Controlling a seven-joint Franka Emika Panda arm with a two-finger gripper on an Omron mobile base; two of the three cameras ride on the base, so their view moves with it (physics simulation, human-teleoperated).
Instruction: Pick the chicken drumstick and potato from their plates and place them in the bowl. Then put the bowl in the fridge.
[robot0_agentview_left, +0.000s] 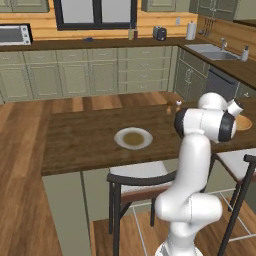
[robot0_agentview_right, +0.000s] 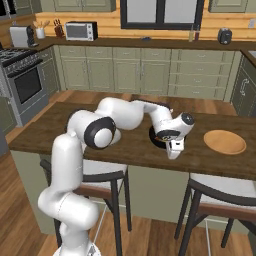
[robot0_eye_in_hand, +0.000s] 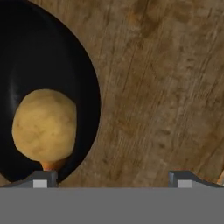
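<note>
Dark wooden table (robot0_agentview_right: 125, 145) runs across the kitchen, and over it the tool (robot0_agentview_right: 173, 150) hangs with its tips spread apart and nothing between them. Just beside it sits the black bowl (robot0_eye_in_hand: 83, 78), the potato (robot0_eye_in_hand: 43, 124) already inside and an orange bit of the drumstick (robot0_eye_in_hand: 52, 165) peeking from under it. Both plates lie bare: grey-white plate (robot0_agentview_left: 133, 138), tan plate (robot0_agentview_right: 224, 142). I'd judge the loaded bowl stiff, glossy, slippery and weighty; pinching its rim looks safest.
</note>
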